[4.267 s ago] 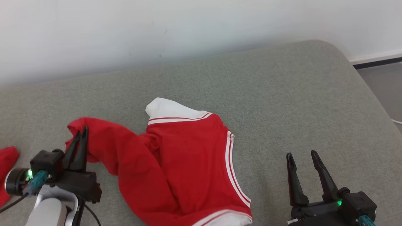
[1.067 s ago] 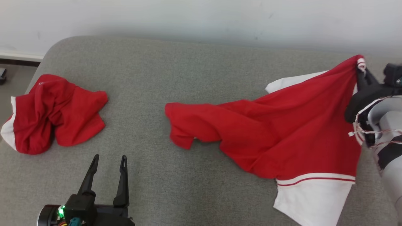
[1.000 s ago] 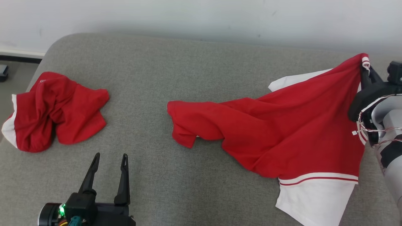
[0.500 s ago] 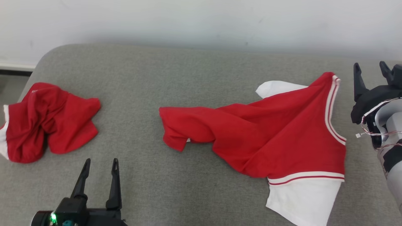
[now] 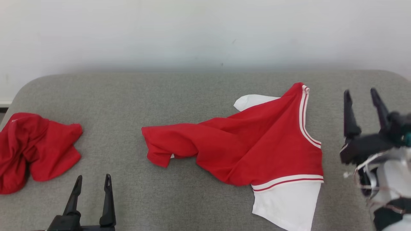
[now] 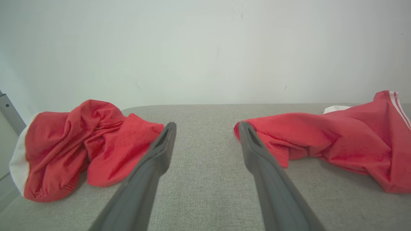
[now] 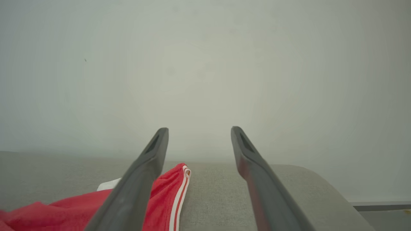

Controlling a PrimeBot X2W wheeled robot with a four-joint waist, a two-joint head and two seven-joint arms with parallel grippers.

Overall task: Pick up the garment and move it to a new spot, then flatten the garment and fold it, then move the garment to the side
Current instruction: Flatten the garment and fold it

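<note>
The garment [image 5: 250, 144] is red with white sleeves and white stripes, and it lies rumpled on the grey cushion [image 5: 192, 96], right of the middle. Its red end [image 6: 321, 138] shows at the right of the left wrist view and its striped hem [image 7: 176, 195] at the lower left of the right wrist view. To the right of the hem, apart from it, my right gripper [image 5: 361, 93] hangs open and holds nothing. My left gripper [image 5: 93, 179] stands open near the front edge, over bare cushion.
A second red garment [image 5: 29, 150] lies crumpled at the cushion's left end, also visible as a red heap [image 6: 83, 144] left of my left fingers. A pale wall [image 5: 205, 32] runs behind the cushion. Bare cushion lies between the two garments.
My right gripper opened and let go of the garment's striped hem, which dropped onto the cushion. The gripper has drawn back to the right. The head camera shifted; my left gripper moved and opened.
</note>
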